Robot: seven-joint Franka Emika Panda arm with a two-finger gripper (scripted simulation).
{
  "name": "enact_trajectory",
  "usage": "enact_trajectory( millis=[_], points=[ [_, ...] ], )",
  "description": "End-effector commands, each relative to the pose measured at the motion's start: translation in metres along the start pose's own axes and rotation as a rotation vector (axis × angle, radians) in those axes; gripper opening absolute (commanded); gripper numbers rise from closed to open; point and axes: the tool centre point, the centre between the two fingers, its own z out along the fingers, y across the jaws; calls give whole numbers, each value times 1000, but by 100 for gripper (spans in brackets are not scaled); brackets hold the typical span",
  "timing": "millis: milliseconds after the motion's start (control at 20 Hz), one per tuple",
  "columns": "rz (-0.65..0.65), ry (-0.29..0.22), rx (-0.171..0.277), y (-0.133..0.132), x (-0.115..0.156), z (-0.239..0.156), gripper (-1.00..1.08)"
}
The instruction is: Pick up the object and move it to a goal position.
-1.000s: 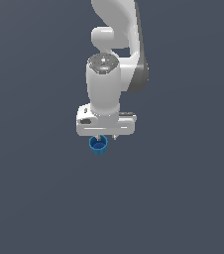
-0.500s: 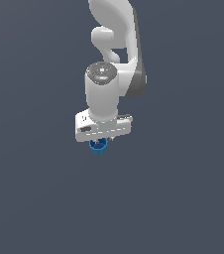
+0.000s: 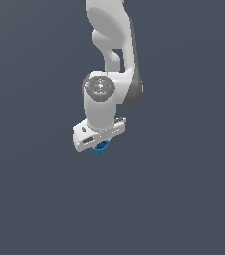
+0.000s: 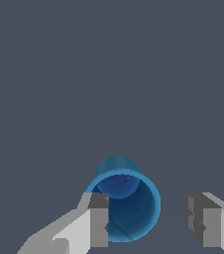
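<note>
The small bright blue cup [image 4: 126, 203] stands upright on the grey floor with its hollow inside showing. In the exterior view the cup [image 3: 101, 148] peeks out from just under the white gripper [image 3: 99, 142], which hangs right above it. In the wrist view the gripper [image 4: 151, 218] is open. One finger [image 4: 99, 221] overlaps the cup's rim on one side. The other finger [image 4: 203, 221] stands clear of the cup with a gap of floor between them. I cannot tell whether the near finger touches the cup.
The plain dark grey floor [image 3: 184, 199] lies all around. The white arm [image 3: 112, 40] rises from the gripper toward the top of the exterior view. No other objects show.
The hand has twisted about its axis, so its cross-bar now slants in the exterior view, and it sits slightly lower. The cup stays in about the same spot under it.
</note>
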Motion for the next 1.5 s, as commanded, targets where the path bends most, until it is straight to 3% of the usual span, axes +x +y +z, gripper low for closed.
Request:
enact_trajectory(
  millis=[0,800,1450],
  points=[
    [-72,-22,2,3,-2,6,28],
    [-475,-142,42,23,-17,42,28],
    [-571,-170,60,28,-21,51,28]
  ],
)
